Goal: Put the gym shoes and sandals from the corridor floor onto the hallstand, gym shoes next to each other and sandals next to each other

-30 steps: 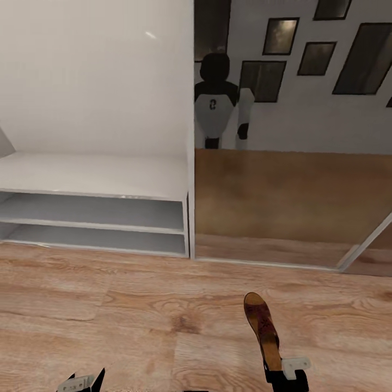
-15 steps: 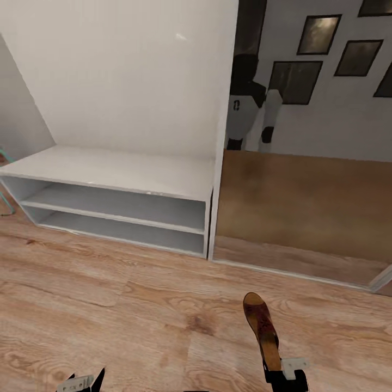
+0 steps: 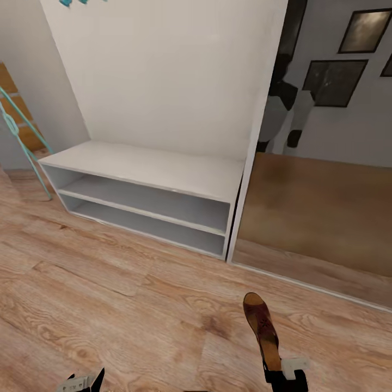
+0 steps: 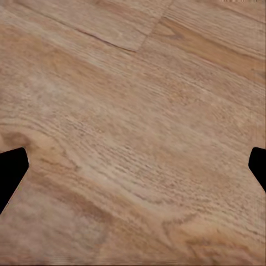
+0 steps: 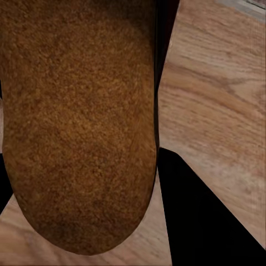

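The right gripper [image 3: 284, 370], at five o'clock in the head view, has its fingers clamped on one sandal [image 3: 262, 329] by the heel, toe pointing toward twelve, so it can probably slide flat onto a shelf. The hallstand [image 3: 147, 169] stands at eleven o'clock, shelves bare. The left gripper [image 3: 81, 382] hangs above the corridor floor [image 3: 109, 305], fingers apart, holding nothing.
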Tool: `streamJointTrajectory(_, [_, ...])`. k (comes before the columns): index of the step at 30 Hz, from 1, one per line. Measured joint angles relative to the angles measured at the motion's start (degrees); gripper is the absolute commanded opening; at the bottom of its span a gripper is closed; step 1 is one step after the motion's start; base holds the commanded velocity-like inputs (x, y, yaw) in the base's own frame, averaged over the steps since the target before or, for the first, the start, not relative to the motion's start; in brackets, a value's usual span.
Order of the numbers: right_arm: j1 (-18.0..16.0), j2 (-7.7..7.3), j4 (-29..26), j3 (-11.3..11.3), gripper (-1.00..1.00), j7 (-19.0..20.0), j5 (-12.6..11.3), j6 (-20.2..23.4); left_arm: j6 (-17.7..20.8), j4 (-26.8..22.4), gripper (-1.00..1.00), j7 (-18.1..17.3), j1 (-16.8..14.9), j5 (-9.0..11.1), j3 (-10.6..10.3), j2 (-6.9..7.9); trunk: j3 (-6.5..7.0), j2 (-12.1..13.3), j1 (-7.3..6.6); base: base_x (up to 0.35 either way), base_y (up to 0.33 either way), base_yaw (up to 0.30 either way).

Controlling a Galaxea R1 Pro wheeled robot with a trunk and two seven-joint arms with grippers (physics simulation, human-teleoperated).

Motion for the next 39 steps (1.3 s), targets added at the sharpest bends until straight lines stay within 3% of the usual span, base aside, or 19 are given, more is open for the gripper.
streamJointTrajectory(12, [0.0, 0.0, 0.02, 0.01, -1.0, 0.02, 0.0, 0.0, -0.02, -0.03, 1.0, 0.01, 0.01, 0.03, 0.14, 0.01, 0.0, 0.0, 0.0, 0.0, 0.218, 0.281])
streamJointTrajectory(23, [0.0, 0.0, 0.02, 0.02, -1.0, 0.08, 0.0, 0.0, -0.02, -0.03, 1.0, 0.0, 0.01, 0.03, 2.37, -0.08, 0.0, 0.0, 0.0, 0.0, 0.305, 0.281])
streamJointTrajectory(39, [0.0, 0.0, 0.02, 0.02, -1.0, 0.08, 0.02, 0.0, -0.03, 0.02, 1.0, -0.09, 0.01, -0.02, 2.46, -0.08, 0.0, 0.0, -0.02, 0.089, 0.307, 0.281])
